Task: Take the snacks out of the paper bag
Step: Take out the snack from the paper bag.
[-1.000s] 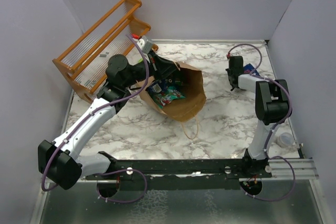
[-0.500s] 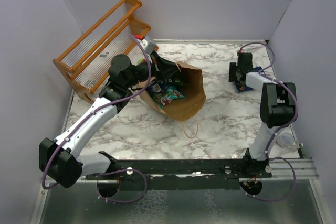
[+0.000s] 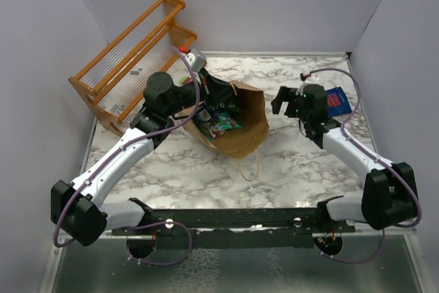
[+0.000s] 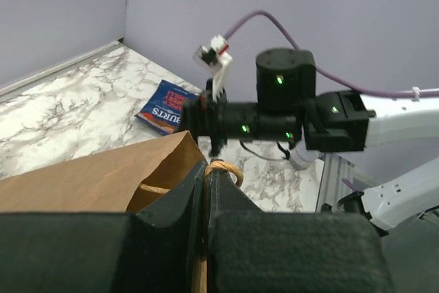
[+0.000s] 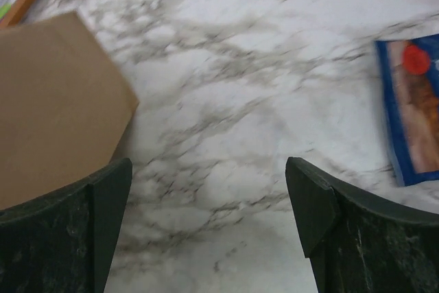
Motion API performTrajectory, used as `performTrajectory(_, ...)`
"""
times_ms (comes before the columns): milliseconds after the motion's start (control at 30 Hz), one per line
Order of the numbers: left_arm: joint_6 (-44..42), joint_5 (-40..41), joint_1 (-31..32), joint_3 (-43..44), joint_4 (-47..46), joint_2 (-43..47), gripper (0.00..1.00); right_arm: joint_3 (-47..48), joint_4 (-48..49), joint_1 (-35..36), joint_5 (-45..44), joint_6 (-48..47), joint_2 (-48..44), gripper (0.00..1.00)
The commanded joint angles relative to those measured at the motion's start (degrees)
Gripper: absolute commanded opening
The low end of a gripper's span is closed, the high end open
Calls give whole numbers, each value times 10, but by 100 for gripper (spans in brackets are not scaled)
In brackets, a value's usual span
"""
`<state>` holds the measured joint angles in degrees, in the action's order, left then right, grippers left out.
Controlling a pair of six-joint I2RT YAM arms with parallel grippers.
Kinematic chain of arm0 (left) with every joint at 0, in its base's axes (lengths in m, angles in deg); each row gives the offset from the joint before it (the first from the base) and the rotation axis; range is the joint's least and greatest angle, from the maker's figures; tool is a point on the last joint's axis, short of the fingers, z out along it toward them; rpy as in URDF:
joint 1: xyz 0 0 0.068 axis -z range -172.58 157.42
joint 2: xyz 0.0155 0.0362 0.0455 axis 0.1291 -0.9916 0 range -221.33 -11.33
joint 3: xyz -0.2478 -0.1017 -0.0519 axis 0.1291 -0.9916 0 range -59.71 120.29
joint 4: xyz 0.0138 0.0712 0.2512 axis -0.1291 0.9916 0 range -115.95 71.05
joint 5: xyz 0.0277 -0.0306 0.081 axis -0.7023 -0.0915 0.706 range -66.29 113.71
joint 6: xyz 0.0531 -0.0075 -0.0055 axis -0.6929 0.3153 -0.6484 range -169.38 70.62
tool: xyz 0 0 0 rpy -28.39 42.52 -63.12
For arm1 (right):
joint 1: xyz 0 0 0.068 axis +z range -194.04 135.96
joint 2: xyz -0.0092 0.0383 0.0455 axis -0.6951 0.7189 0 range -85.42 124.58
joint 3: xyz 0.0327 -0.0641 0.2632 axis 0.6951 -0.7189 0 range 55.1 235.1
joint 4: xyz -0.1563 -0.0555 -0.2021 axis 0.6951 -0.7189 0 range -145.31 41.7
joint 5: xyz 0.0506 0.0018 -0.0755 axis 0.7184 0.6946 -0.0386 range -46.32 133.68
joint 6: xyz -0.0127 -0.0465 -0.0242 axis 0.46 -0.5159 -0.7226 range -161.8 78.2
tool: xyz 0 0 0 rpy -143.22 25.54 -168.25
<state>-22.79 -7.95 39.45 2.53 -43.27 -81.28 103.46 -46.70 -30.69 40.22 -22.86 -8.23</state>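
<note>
The brown paper bag (image 3: 245, 128) lies tilted on the marble, its mouth facing right. Several glossy snacks (image 3: 217, 125) show inside it. My left gripper (image 3: 221, 99) is at the bag's upper rim, shut on the twisted paper handle (image 4: 225, 168) and the rim, as the left wrist view shows. One dark blue snack packet (image 3: 337, 101) lies flat at the back right, also in the left wrist view (image 4: 167, 106) and the right wrist view (image 5: 416, 109). My right gripper (image 3: 282, 101) hovers open and empty over bare marble (image 5: 209, 197), between the bag (image 5: 55, 108) and that packet.
An orange wooden rack (image 3: 129, 61) leans at the back left, just behind the left arm. The bag's other handle loop (image 3: 250, 167) lies on the marble toward the front. Walls close in the table on three sides.
My right gripper opened, leaving the dark blue packet at the back right, and swung left toward the bag. The left gripper kept its hold on the bag.
</note>
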Motion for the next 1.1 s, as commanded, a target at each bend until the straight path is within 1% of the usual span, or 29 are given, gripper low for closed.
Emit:
performTrajectory(0, -30, 31, 5, 13, 12, 21, 0, -69, 50, 69, 50, -6, -68, 95)
performTrajectory(33, -34, 34, 5, 13, 15, 22, 0, -79, 51, 71, 56, -13, -91, 94)
performTrajectory(133, -44, 40, 7, 13, 19, 24, 0, -110, 48, 71, 26, -16, -172, 95)
performTrajectory(200, -45, 42, 8, 9, 17, 23, 0, -119, 40, 71, 38, -5, -212, 95)
performTrajectory(300, -49, 44, 8, 8, 16, 21, 0, -122, 41, 71, 133, 4, -250, 94)
performTrajectory(367, -50, 47, 8, 5, 14, 21, 0, -116, 45, 71, 206, -9, -270, 91)
performTrajectory(467, -52, 52, 8, 3, 13, 21, 0, -100, 41, 71, 282, -17, -301, 91)
performTrajectory(567, -52, 52, 8, 2, 13, 19, 0, -74, 42, 74, 365, -3, -315, 89)
performTrajectory(633, -50, 49, 9, 3, 13, 18, 0, -52, 39, 88, 403, 17, -310, 89)
performTrajectory(700, -48, 46, 8, 4, 12, 15, 0, -34, 38, 117, 410, 32, -298, 89)
performTrajectory(767, -46, 44, 8, 4, 11, 14, 0, -20, 37, 159, 387, 39, -280, 89)
performTrajectory(900, -48, 48, 8, 3, 12, 14, 0, 10, 39, 269, 259, 29, -226, 87)
performTrajectory(1000, -51, 52, 8, 3, 13, 16, 0, 40, 23, 338, 129, -1, -163, 80)
performTrajectory(1067, -50, 53, 8, 3, 14, 18, 0, 50, 16, 366, 25, -7, -126, 79)
